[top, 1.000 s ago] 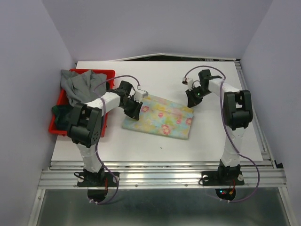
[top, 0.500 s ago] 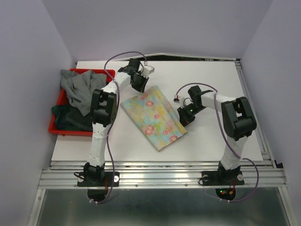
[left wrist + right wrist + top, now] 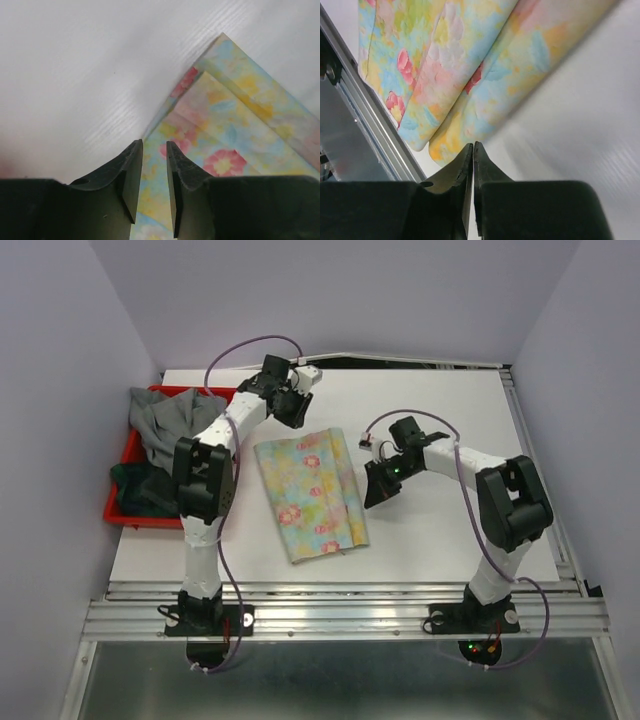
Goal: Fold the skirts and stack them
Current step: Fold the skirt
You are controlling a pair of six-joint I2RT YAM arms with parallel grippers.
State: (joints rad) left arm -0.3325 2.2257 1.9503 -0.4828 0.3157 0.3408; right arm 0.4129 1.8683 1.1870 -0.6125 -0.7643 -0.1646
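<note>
We are holding our left gripper [image 3: 153, 150] over the far corner of the floral skirt [image 3: 308, 495], its jaws standing a little apart with nothing between them. In the wrist view the folded layers are showing just beyond the fingertips. Our right gripper [image 3: 472, 147] is hanging just beside the skirt's right edge, toward its near end, jaws pressed together and empty, over bare table [image 3: 440, 540]. The skirt is lying flat on the middle of the table, between the two arms, folded into a long narrow panel. Its long axis is running from the far side toward the near edge, leaning slightly so that the near end is pointing a touch to the right, and the layered fold edges appear to be sitting along the right side. We are judging that the fold of this skirt is done or nearly so, and that the step in hand is squaring it where the stack will start. The next move is likely calling for the left arm to reach back over the floral skirt and to pinch it again, while in the bin [image 3: 112, 510] a grey skirt [image 3: 165, 430] is heaped over a darker one.
</note>
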